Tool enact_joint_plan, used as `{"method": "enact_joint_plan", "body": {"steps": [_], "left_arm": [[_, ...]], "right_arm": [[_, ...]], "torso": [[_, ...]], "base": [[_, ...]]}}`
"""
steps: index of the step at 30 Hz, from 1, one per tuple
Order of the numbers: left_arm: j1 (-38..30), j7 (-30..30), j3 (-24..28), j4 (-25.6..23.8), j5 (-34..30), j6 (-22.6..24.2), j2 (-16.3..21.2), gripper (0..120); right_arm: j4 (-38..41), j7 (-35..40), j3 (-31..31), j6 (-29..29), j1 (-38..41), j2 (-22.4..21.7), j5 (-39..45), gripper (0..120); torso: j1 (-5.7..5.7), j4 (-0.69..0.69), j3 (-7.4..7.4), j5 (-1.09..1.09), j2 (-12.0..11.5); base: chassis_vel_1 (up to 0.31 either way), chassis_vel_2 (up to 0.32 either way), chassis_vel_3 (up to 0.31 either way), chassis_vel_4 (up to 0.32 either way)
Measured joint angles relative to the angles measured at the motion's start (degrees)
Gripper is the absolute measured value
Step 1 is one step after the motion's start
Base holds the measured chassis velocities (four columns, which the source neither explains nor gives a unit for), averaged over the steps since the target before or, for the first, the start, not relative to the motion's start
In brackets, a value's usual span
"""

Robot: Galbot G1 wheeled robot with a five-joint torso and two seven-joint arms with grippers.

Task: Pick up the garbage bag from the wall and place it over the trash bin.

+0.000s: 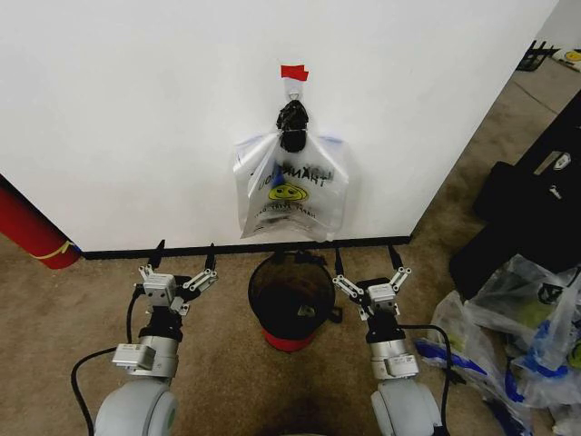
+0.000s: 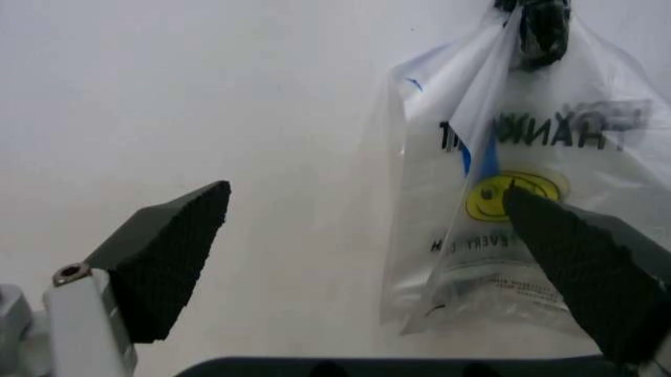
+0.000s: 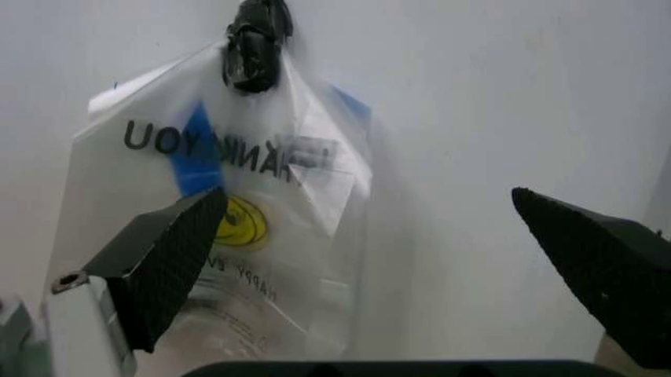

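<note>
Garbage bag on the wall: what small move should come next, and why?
Probably raise one tool, say the right tool, toward the garbage bag. It hangs from the wall hook above the trash bin, ungrasped, while both tools, left tool too, sit open and low beside the bin.

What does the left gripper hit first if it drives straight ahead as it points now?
Probably the wall. The left gripper is open and aims mostly at bare wall, with the hanging garbage bag off toward one finger; depth is unclear.
</note>
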Motion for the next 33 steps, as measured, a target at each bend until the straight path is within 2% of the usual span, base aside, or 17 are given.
{"method": "enact_joint_plan", "body": {"steps": [5,10,15,18,22,29,33], "left_arm": [[0.09,0.02,0.2,0.16,0.35,0.01,0.07,100],[0.53,0.05,0.77,0.74,1.33,0.0,-0.04,100],[0.53,0.08,1.23,1.12,2.32,0.0,-0.5,100],[0.54,0.1,1.58,1.19,2.88,-0.01,-0.81,100],[0.83,0.13,1.98,1.35,3.97,-0.08,-1.26,100],[1.04,0.15,1.91,1.61,4.64,-0.13,-1.43,100],[1.04,0.14,1.88,2.19,5.12,-0.16,-1.77,100]], "right_arm": [[-1.19,-0.08,-1.27,-1.55,2.92,-1.34,5.13,100],[-3.74,0.35,-2.32,-1.61,9.09,-1.72,11.72,100],[-3.85,0.31,-5.61,-5.6,14.83,-1.75,19.85,100],[-5.45,-0.99,-6.86,-5.92,18.26,-1.73,23.26,100],[-10.95,-2.25,-9.45,-4.6,24.83,-0.22,30.28,100],[-18.21,-3.34,-11.49,-3.05,31.95,2.68,37.64,100],[-23.91,-5.17,-13.16,-2.28,37.53,4.14,45.75,100]], "torso": [[0.0,0.0,0.0,0.0,0.0],[0.0,0.01,0.0,0.0,0.0],[0.0,0.01,0.0,-0.01,0.0],[0.0,0.0,0.01,-0.01,0.0],[0.0,0.01,0.01,0.0,0.0],[0.0,0.01,0.01,0.0,0.0],[0.0,0.02,0.01,-0.01,0.0]], "base": [[0.0,0.0,0.0,0.0],[0.0,0.0,0.0,0.0],[0.0,0.0,0.0,0.0],[0.0,0.0,0.0,0.0],[0.0,0.0,0.0,0.0],[0.0,0.0,0.0,0.0],[0.0,0.0,0.0,0.0]]}}
